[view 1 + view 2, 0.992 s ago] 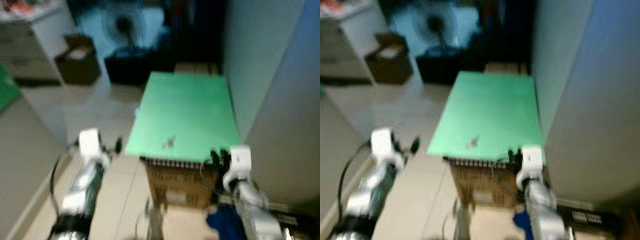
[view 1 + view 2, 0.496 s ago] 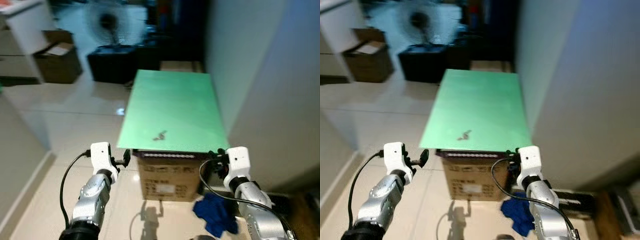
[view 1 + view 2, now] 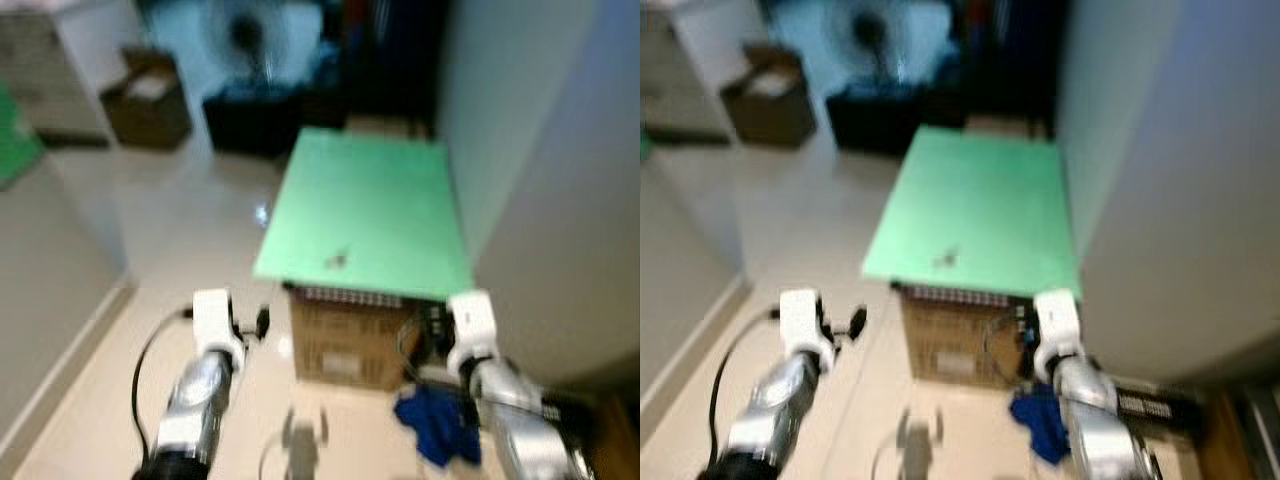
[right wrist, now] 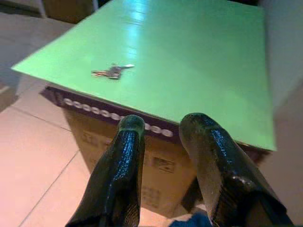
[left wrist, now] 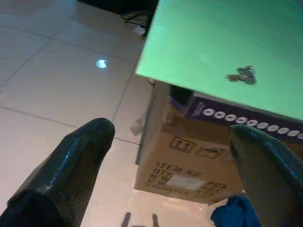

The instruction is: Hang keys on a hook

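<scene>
A small bunch of keys (image 3: 337, 261) lies on a green board (image 3: 370, 190) that tops a cardboard box (image 3: 345, 345), near the board's front edge. The keys (image 4: 111, 71) lie flat and nothing touches them. My left gripper (image 5: 171, 128) hovers over the floor, left of the box and short of it, fingers wide open and empty. My right gripper (image 4: 163, 123) is at the box's front right corner, above board level, with a narrow gap between its fingers and nothing in it. The head views are blurred.
A pale wall (image 3: 560, 200) runs along the right of the box. A blue cloth (image 3: 435, 425) lies on the tiled floor by my right arm. Farther back stand a fan (image 3: 245, 35), a dark low unit (image 3: 260, 120) and a brown carton (image 3: 150, 95).
The whole picture has shifted and blurred, so the camera has moved. Both arms hold much the same pose, and the keys still lie on the board.
</scene>
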`<state>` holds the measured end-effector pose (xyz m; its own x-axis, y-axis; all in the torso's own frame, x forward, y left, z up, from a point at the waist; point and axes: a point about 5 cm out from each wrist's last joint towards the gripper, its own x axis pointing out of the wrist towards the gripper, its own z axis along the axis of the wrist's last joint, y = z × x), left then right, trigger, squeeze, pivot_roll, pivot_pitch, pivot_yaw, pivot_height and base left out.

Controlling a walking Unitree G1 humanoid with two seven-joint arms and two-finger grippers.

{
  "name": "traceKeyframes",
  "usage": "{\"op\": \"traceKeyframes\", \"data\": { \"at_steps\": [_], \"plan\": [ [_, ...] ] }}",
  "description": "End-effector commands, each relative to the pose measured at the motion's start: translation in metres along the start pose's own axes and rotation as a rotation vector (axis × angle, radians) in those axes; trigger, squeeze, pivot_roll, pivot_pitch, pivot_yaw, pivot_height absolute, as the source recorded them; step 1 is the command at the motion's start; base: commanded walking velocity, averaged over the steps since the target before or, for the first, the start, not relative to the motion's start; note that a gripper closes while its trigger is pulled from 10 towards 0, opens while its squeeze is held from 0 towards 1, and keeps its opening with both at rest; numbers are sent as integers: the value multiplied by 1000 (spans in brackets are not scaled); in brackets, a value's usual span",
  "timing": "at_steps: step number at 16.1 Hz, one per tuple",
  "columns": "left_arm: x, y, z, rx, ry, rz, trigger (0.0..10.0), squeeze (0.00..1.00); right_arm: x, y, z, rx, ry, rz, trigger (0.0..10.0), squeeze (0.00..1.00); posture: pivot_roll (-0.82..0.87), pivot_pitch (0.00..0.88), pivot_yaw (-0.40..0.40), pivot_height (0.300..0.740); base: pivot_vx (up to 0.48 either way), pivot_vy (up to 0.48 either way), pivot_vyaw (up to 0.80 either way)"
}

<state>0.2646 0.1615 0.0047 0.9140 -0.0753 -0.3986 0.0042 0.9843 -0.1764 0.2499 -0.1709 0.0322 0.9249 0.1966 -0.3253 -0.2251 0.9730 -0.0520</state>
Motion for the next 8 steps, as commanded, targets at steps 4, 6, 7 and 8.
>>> {"op": "traceKeyframes", "data": {
  "at_steps": [4, 6, 7, 8],
  "plan": [
    [6, -7, 14, 31, -50, -13, 10000, 0, 4, 5, 2, -20, 2, 11, 10000, 0, -240, 0, 42, 740, 0, 0, 0],
    [5, -12, 14, 32, -61, -18, 10000, 0, 5, 5, 2, -26, 3, 10, 10000, 0, -237, 0, 44, 740, 367, 0, 0],
    [5, -16, 15, 46, -67, -24, 10000, 0, 6, 5, 2, -25, 0, 6, 10000, 0, -235, 0, 44, 740, 480, 0, 0],
    [4, -17, 15, 48, -71, -26, 10000, 0, 7, 5, 2, -24, 0, 4, 10000, 0, -235, 0, 44, 740, 480, 0, 0]
  ]
}}
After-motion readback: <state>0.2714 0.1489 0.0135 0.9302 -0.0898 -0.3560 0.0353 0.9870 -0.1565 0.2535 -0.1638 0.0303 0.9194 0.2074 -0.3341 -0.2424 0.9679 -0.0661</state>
